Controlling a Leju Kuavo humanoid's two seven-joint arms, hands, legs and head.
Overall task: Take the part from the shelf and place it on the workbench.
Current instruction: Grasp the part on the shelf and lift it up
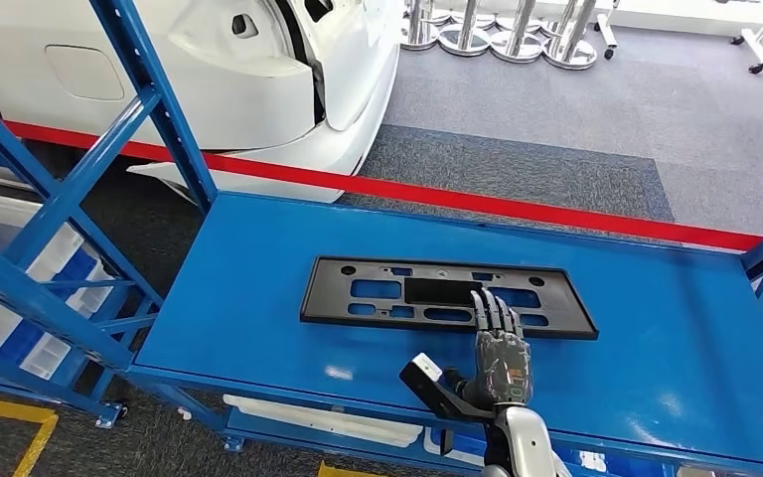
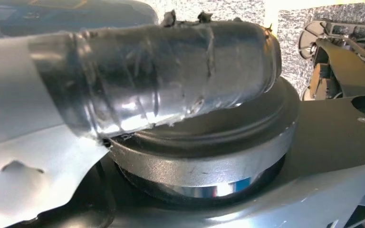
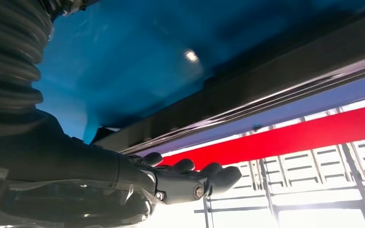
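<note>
Black part [image 1: 447, 296] lies flat on blue workbench [image 1: 258, 328]. Right hand [image 1: 499, 356] fingers straight and together, tips over part's middle, maybe just touching. Blue shelf [image 1: 50, 238] left, white car body [image 1: 258, 79] and red tape [image 1: 517, 204] behind. No readable writing.

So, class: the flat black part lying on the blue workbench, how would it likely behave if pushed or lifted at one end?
The black part lies flat, so it should slide, not roll. Long, thin and full of cut-outs, it is probably light and may flex.
</note>
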